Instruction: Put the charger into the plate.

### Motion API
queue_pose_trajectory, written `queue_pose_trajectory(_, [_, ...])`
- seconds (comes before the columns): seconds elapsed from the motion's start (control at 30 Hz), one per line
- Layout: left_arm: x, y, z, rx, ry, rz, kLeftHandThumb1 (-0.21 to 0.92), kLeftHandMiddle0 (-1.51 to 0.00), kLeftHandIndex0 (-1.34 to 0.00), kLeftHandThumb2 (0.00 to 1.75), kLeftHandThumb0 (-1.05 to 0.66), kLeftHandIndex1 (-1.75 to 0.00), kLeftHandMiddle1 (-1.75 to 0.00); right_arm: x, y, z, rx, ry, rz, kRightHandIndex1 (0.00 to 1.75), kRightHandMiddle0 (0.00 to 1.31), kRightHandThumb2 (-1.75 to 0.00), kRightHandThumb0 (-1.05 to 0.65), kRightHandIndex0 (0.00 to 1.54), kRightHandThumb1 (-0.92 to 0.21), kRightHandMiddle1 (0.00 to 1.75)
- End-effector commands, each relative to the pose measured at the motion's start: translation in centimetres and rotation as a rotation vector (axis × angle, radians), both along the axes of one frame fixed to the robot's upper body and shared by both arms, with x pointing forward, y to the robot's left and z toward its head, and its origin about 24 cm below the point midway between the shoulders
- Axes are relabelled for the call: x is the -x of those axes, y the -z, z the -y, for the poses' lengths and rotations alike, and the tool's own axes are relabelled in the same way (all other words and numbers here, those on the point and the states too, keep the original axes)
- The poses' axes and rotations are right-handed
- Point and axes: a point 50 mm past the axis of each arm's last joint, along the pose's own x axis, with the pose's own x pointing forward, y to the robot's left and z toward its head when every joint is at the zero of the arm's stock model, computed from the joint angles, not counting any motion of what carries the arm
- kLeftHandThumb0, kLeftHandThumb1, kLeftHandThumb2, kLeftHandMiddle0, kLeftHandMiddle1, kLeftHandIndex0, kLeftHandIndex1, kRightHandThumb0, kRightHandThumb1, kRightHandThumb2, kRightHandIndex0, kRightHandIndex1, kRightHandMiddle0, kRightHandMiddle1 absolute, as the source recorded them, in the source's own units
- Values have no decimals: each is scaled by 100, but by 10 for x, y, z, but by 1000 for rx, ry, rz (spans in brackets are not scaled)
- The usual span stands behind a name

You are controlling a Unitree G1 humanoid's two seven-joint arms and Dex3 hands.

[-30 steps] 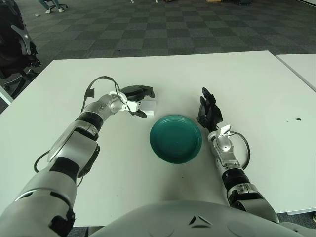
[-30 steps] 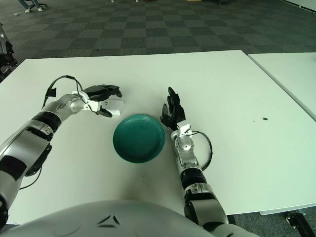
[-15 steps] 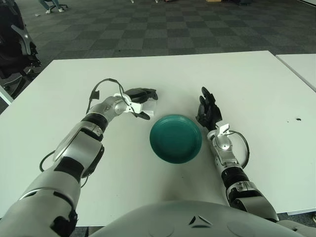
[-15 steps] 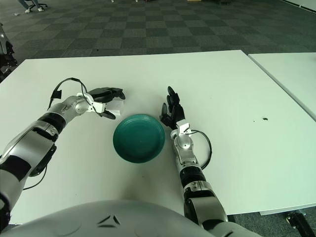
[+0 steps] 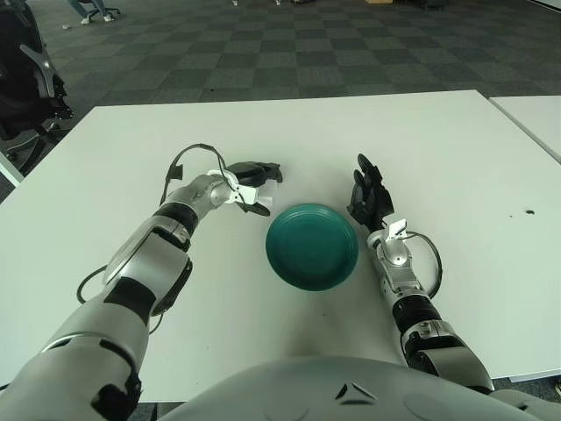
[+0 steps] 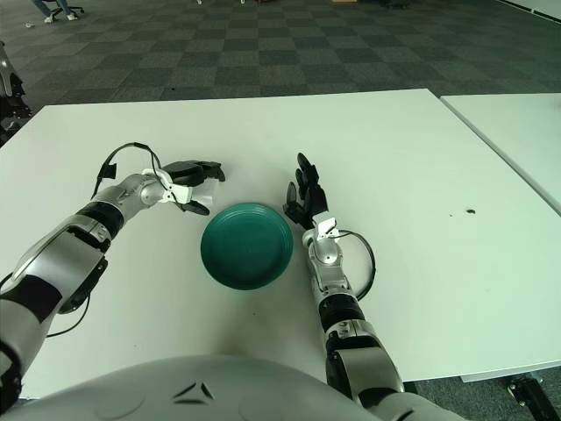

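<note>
My left hand [image 5: 250, 178] open at the white charger [image 5: 267, 187] – just left of the green plate [image 5: 312, 246] on the worktop [image 5: 438, 149]. Right hand [image 5: 368, 195] released, right of plate.

The plate [image 5: 312, 246] is showing a solid teal green against the plain white table [image 5: 456, 149]. Both the left hand [image 5: 255, 175] and the right hand [image 5: 368, 195] are showing black fingers on silver-and-black arms. The floor [image 5: 289, 44] is showing a dark grey checkered pattern.
</note>
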Motion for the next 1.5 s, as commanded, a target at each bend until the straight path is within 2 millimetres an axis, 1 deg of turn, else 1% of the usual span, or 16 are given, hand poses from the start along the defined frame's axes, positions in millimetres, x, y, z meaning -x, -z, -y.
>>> queue_pose_trajectory(0.0, [-8,-8,0,-40,-13,42,92,-25,-9,56,-105,-100,-4,84,96,-1,-18,44,-541,0,0,-91,-93,9,-92,24])
queue_pose_trajectory(0.23, [-6,0,-3,-73,-43,36,92,-34,-14,58,-105,-115,-8,84,95,1,-18,42,-531,0,0,-90,-93,8,-92,23])
queue_pose_trajectory(0.3, [-5,2,-4,-80,-52,33,92,-32,-14,57,-105,-122,-19,83,95,1,-19,44,-531,0,0,-90,-93,8,-92,23])
queue_pose_trajectory(0.33, [-5,3,-5,-84,-57,32,92,-23,-14,56,-105,-130,-46,83,94,1,-19,45,-530,0,0,-90,-93,7,-92,23])
queue_pose_trajectory(0.4, [-4,5,-6,-90,-64,31,92,-9,-13,53,-105,-140,-84,83,94,2,-19,46,-531,0,0,-90,-93,7,-92,22])
queue_pose_trajectory(0.5, [-3,9,-8,-110,-75,25,92,-4,-11,48,-103,-150,-109,83,95,3,-17,50,-533,0,0,-90,-93,7,-92,22])
queue_pose_trajectory(0.6, [-3,9,-8,-122,-75,17,92,-2,-9,39,-93,-162,-141,82,95,4,-17,53,-536,0,0,-90,-93,7,-92,21])
queue_pose_trajectory(0.7, [-3,10,-10,-131,-77,10,92,-2,-8,36,-86,-168,-158,83,95,5,-17,55,-537,0,0,-90,-93,7,-92,21])
queue_pose_trajectory(0.77, [-3,11,-12,-135,-83,6,91,-9,-10,33,-79,-171,-166,83,95,6,-18,56,-536,0,0,-90,-94,7,-92,22])
queue_pose_trajectory(0.83, [-3,12,-13,-128,-100,3,89,-18,-12,32,-70,-173,-170,83,95,7,-21,56,-535,0,0,-91,-94,7,-92,22])
queue_pose_trajectory(0.87, [-3,12,-13,-123,-109,2,74,-28,-21,60,-45,-170,-172,83,95,8,-22,56,-534,0,0,-90,-95,7,-92,23])
queue_pose_trajectory(0.9, [-3,13,-14,-112,-126,2,68,-33,-24,71,-36,-169,-172,83,95,9,-23,56,-533,0,0,-90,-95,7,-92,23])
queue_pose_trajectory(0.93, [-2,15,-16,-90,-155,2,57,-40,-30,91,-23,-170,-173,84,95,9,-25,56,-532,0,0,-90,-95,7,-92,24])
queue_pose_trajectory(1.0, [-1,17,-17,-67,-187,4,42,-48,-39,115,-10,-173,-174,84,95,11,-27,57,-530,0,0,-90,-95,8,-92,25])
queue_pose_trajectory(1.27, [2,23,-15,103,-332,23,24,-67,-48,138,0,-175,-165,84,96,16,-34,75,-534,1,0,-89,-94,9,-92,28])
queue_pose_trajectory(1.47, [3,24,-14,135,-350,37,19,-72,-51,142,0,-175,-162,84,96,19,-35,80,-534,1,0,-89,-94,9,-92,28])
